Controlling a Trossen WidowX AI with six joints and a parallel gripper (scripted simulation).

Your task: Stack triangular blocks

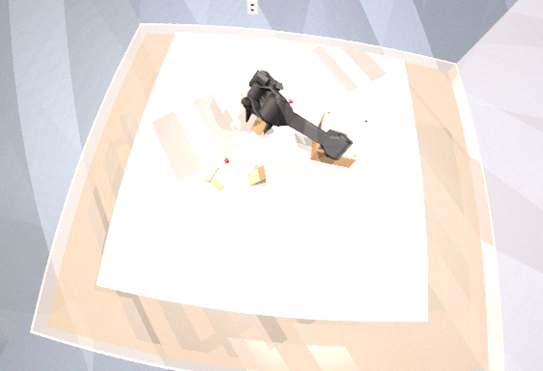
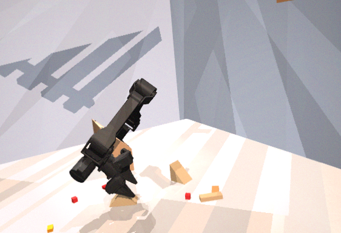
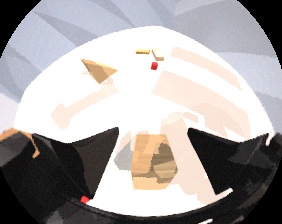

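One triangular block (image 1: 260, 128) (image 2: 122, 201) (image 3: 152, 161) lies on the table right under my gripper (image 1: 253, 119) (image 2: 124, 190) (image 3: 152, 133). The gripper is open, with its fingers spread to either side of the block and not gripping it. The fingertips hang just above the block, and I cannot tell whether they touch it. The other triangular block (image 1: 257, 176) (image 2: 179, 172) (image 3: 99, 70) rests on the table well apart from the first, with its sloped face up.
A large tan wedge (image 2: 97, 127) stands by the arm's base. A tan L-shaped piece (image 1: 215, 183) (image 2: 210, 195) and a red cube (image 1: 226, 160) (image 2: 187, 195) (image 3: 153, 66) lie beyond the second block. More small red cubes (image 2: 74, 199) and a yellow cube (image 2: 50, 227) are scattered about.
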